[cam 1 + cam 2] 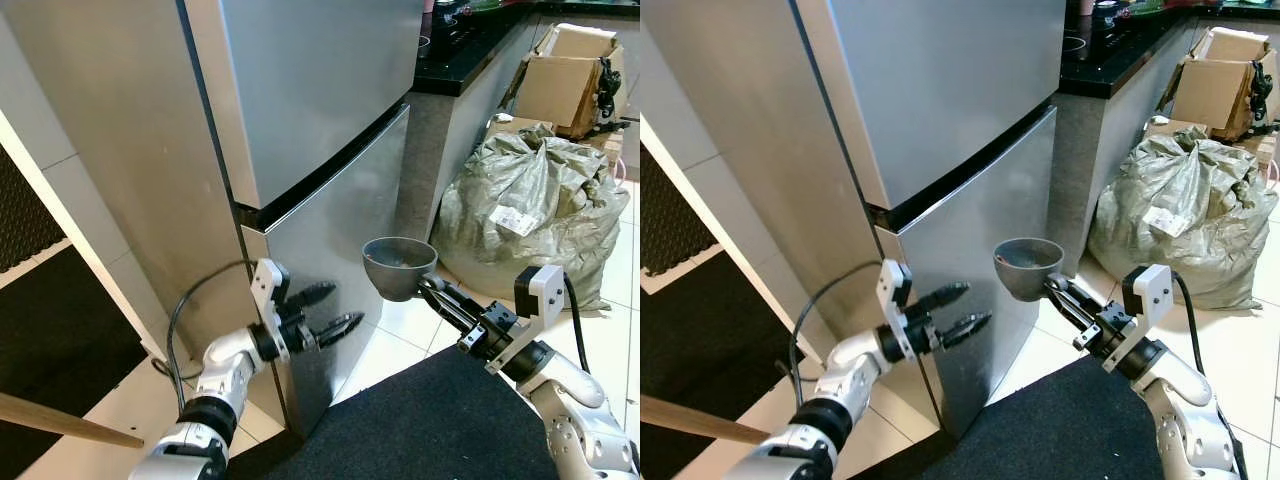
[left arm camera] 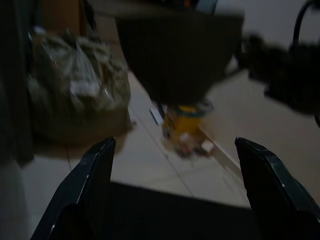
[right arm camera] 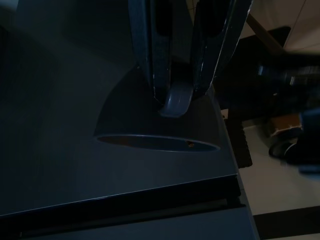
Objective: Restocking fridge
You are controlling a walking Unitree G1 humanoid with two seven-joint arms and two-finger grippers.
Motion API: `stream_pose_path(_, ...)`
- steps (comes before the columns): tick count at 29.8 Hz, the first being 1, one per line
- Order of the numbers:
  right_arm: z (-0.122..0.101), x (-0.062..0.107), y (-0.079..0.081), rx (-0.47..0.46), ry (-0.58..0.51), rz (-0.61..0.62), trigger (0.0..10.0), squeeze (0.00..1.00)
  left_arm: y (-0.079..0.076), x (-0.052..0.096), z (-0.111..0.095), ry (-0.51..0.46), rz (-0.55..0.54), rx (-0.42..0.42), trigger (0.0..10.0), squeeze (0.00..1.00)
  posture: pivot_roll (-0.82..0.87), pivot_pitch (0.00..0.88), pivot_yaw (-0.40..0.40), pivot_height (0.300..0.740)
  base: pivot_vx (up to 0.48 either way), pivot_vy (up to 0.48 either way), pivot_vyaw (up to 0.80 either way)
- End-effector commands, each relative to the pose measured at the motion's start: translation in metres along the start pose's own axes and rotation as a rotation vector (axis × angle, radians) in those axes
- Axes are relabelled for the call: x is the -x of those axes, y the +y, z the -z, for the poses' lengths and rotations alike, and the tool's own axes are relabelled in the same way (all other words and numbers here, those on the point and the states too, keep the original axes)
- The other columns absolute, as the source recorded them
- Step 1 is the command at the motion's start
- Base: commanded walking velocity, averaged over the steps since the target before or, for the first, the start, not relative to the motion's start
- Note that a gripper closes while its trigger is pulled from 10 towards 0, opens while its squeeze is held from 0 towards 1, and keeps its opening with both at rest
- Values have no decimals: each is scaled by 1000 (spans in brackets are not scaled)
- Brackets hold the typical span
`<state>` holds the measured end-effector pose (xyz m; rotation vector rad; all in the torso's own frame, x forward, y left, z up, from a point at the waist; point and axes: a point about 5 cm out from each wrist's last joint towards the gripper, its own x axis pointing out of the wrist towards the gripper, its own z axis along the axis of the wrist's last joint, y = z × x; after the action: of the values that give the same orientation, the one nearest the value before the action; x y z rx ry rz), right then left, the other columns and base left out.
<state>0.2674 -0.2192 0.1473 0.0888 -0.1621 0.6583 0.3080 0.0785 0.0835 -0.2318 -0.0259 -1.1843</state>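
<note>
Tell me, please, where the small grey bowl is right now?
The small grey bowl is held by its handle by the right gripper, raised in front of the silver fridge's lower door, to the right of the open left gripper.

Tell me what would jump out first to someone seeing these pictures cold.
The tall silver fridge with both doors closed dominates the scene. Right in front of its lower door, the right gripper holds a dark grey bowl by its handle, while the left gripper hangs open beside the door's edge. On the tiled floor to the right slumps a big stuffed sack below some cardboard boxes.
</note>
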Motion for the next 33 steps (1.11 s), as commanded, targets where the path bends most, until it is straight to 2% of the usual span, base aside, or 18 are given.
stream_pose_path(1, -2, -1, 3, -3, -5, -14, 10000, 0, 3, 16, 10, 106, -4, -11, 10000, 0, -137, 39, 89, 740, 0, 0, 0)
stream_pose_path(2, -2, -1, 2, -3, -4, -14, 10000, 0, 3, 27, 19, 205, -14, -44, 10000, 0, -134, 37, 89, 740, 0, 0, 0)
stream_pose_path(4, -2, -1, 2, -3, -4, -13, 10000, 0, 7, 37, 24, 283, -63, -83, 10000, 0, -134, 37, 89, 740, 0, 0, 0)
stream_pose_path(5, -2, -1, 2, -3, -4, -13, 10000, 0, 7, 37, 24, 283, -63, -83, 10000, 0, -134, 37, 89, 740, 0, 0, 0)
stream_pose_path(8, -1, -2, 1, -3, -4, -14, 10000, 0, 24, 51, 18, 316, -242, -149, 10000, 0, -128, 37, 85, 740, 0, 0, 0)
stream_pose_path(9, -1, -2, 1, -3, -4, -14, 10000, 0, 24, 51, 18, 316, -242, -149, 10000, 0, -128, 37, 85, 740, 0, 0, 0)
stream_pose_path(14, -1, -3, 1, -3, -3, -17, 10000, 0, 43, 55, -7, 215, -414, -215, 10000, 0, -126, 36, 81, 740, 0, 0, 0)
stream_pose_path(15, -1, -3, 1, -3, -3, -17, 10000, 0, 43, 55, -7, 215, -414, -215, 10000, 0, -126, 36, 81, 740, 0, 0, 0)
stream_pose_path(18, -1, -4, 0, -1, -2, -15, 10000, 0, 47, 52, -18, 117, -447, -189, 10000, 0, -129, 35, 80, 740, 0, 0, 0)
stream_pose_path(19, -1, -4, 0, -1, -2, -15, 10000, 0, 47, 52, -18, 117, -447, -189, 10000, 0, -129, 35, 80, 740, 0, 0, 0)
stream_pose_path(20, -2, -3, -1, 1, -2, -13, 10000, 0, 47, 49, -24, 58, -447, -175, 10000, 0, -131, 35, 79, 740, 0, 0, 0)
stream_pose_path(23, -3, -3, -1, 5, -2, -12, 10000, 0, 50, 44, -34, -8, -488, -199, 10000, 0, -133, 35, 79, 740, 0, 0, 0)
stream_pose_path(30, -3, -3, -1, 6, -2, -11, 10000, 0, 62, 48, -48, -38, -660, -266, 10000, 0, -137, 37, 80, 740, 0, 0, 0)
stream_pose_path(33, -3, -2, -1, 6, -1, -10, 10000, 0, 64, 49, -51, -46, -685, -276, 10000, 0, -137, 37, 80, 740, 0, 0, 0)
